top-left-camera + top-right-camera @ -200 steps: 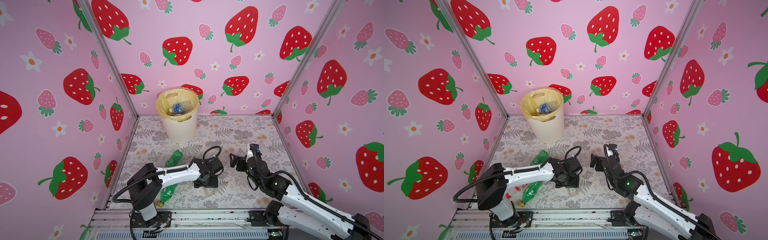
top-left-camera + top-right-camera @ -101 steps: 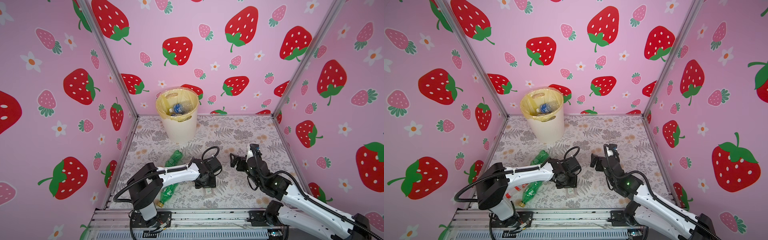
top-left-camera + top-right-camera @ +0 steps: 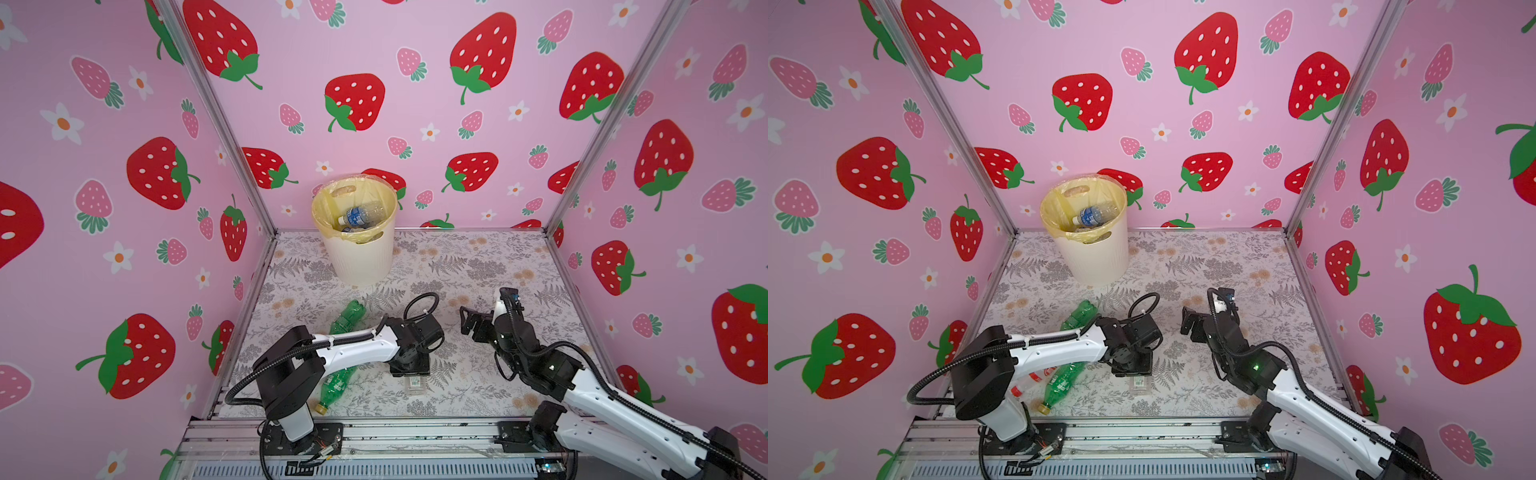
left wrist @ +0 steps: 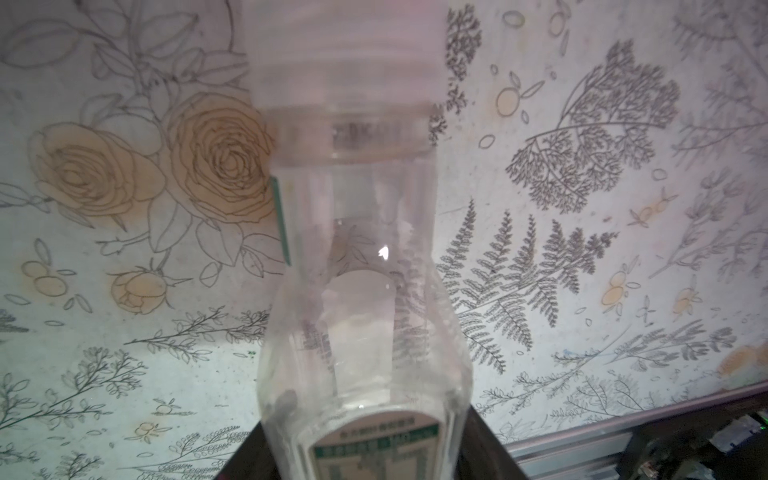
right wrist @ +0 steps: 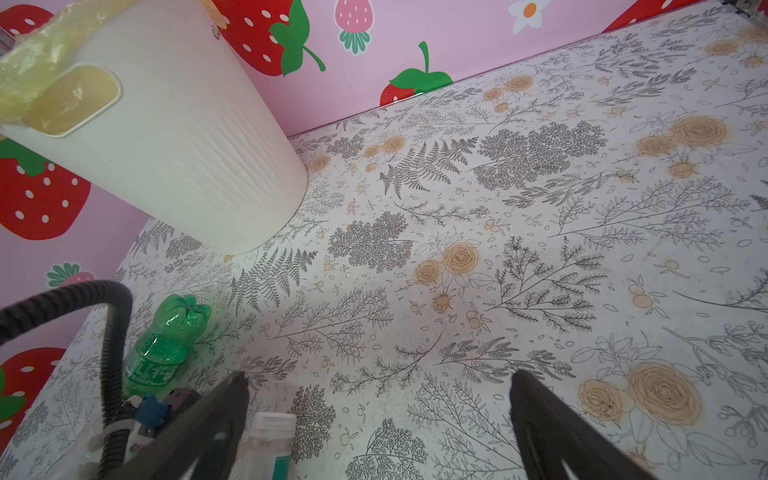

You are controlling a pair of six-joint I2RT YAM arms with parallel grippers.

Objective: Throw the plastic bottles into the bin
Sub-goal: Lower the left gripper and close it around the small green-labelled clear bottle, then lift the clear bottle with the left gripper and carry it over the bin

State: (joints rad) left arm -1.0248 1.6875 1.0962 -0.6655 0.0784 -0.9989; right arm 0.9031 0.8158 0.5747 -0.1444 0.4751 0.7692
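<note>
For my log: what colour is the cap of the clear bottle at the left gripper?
White cap; clearest in left wrist view.

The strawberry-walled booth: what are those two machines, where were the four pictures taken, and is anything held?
Two robot arms, each ending in a gripper. Two pictures look down from overhead; the other two come from cameras on the wrists. On the flowered floor stands a cream bin holding a blue-labelled bottle; two green bottles lie nearby. The left gripper straddles a clear bottle lying flat; a firm grip isn't certain. The right gripper is open, empty.
</note>
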